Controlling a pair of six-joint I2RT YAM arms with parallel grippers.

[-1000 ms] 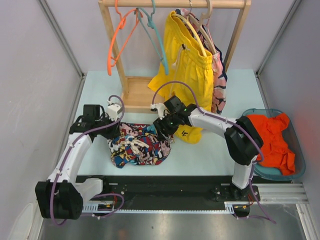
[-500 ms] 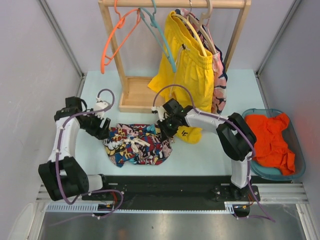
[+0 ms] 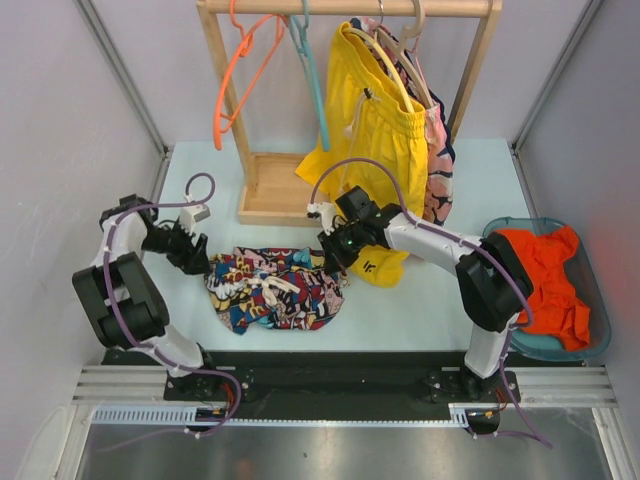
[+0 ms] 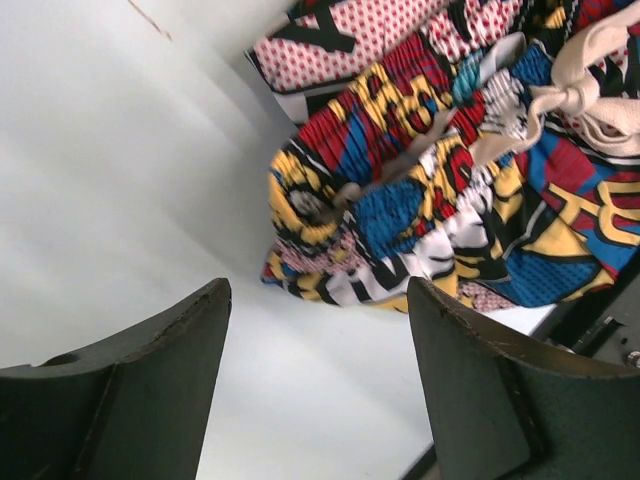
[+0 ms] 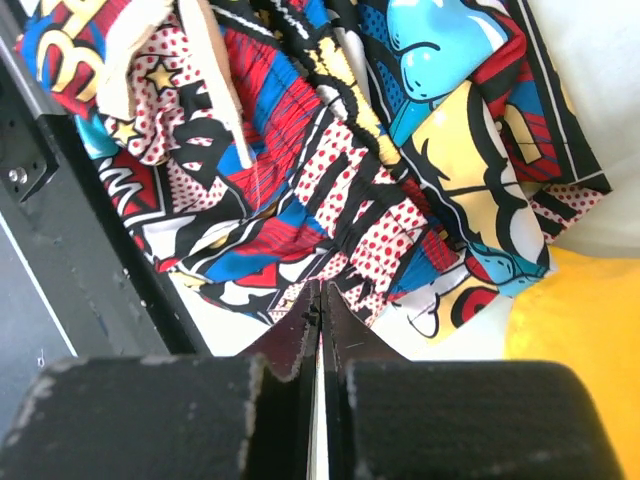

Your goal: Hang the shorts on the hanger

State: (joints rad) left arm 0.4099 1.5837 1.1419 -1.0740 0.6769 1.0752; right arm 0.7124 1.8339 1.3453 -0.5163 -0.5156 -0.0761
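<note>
The comic-print shorts point(image 3: 277, 290) lie crumpled on the table in front of the rack, light drawstring point(image 4: 590, 95) on top. My right gripper point(image 3: 336, 263) is at their right edge. In the right wrist view its jaws point(image 5: 320, 287) are shut, tips pinched on the red-dotted hem of the shorts point(image 5: 330, 180). My left gripper point(image 3: 197, 259) sits just left of the shorts, open, with only bare table between its fingers point(image 4: 320, 290); the shorts point(image 4: 450, 190) lie a little ahead of it. The teal hanger point(image 3: 312, 75) hangs empty on the rail.
An orange hanger point(image 3: 240, 70) hangs left of the teal one on the wooden rack point(image 3: 272, 185). Yellow shorts point(image 3: 375, 130) and patterned shorts point(image 3: 438, 150) hang to the right, the yellow hem point(image 5: 580, 340) beside my right gripper. A blue bin point(image 3: 548, 345) with orange cloth point(image 3: 545, 275) stands at the right.
My left gripper opened and drew back leftward off the shorts. My right gripper closed at the shorts' right edge. The hangers on the rail swung.
</note>
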